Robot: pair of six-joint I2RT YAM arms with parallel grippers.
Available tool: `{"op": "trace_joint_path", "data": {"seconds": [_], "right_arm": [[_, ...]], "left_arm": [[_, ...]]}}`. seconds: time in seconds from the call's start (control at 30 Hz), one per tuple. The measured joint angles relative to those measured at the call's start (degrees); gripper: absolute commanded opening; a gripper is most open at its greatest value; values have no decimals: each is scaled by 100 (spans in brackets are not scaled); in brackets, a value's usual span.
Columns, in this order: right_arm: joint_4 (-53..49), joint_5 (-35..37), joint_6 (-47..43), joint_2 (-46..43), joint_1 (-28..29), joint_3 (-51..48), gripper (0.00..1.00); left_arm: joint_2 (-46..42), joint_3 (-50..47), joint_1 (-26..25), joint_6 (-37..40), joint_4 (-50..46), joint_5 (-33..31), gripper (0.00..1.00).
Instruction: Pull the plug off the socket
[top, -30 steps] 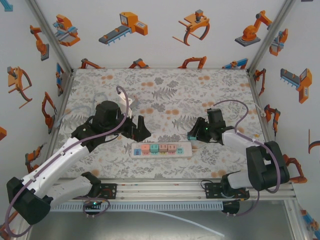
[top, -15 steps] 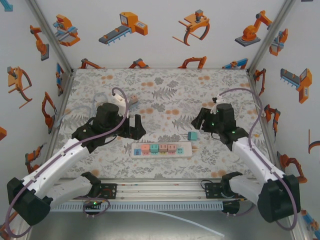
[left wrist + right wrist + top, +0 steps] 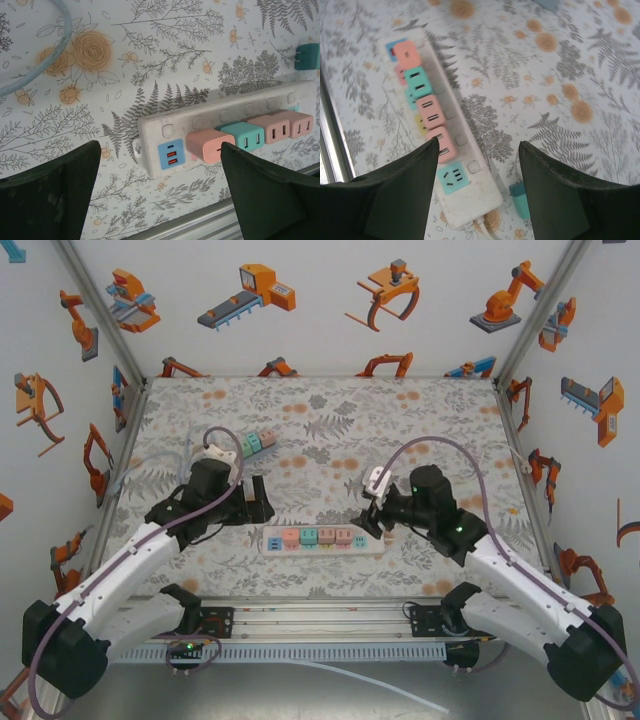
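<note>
Plainly, everything turns on how the power strip [image 3: 322, 539] lies. Its long axis runs left to right across the table [image 3: 330, 420] near the front edge, with the left gripper [image 3: 256, 502] just off its left end and the right gripper [image 3: 372, 519] over its right end. Four plugs sit in a row along it, and the end pink plug [image 3: 343, 536] is the one closest to the right gripper. In the right wrist view the strip runs away from the camera. There the end pink plug [image 3: 445, 142] sits at the tip of the finger [image 3: 395, 195] on that view's left, not in the gap. So the right gripper [image 3: 479, 142], spread wide and holding nothing, probably needs a small sideways shift before it can close on the plug. A loose teal plug [image 3: 520, 200] lies on the table just beside the strip's end. The left gripper [image 3: 160, 145] is likewise wide apart and empty, facing the strip's other end, where the first pink plug [image 3: 210, 145] is nearest. It looks well placed to steady the strip.
</note>
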Motion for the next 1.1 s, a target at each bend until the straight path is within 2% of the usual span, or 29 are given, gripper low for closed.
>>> {"op": "trace_joint_path", "data": {"seconds": [0.2,0.43,0.83,1.1], "right_arm": [[-175,-313,-828,684,437,0,60],[-170,-487,-1084,1434,562,2,59],[42,-391,-1296,2142,592,2,44],[92,-323,-1298,2175,592,2,40]], "left_arm": [[28,-170,15,-70,-11,2,97],[402,-243,35,-72,35,52,100],[1139,-546,35,-157,315,422,65],[1628,-603,35,-199,564,802,60]]}}
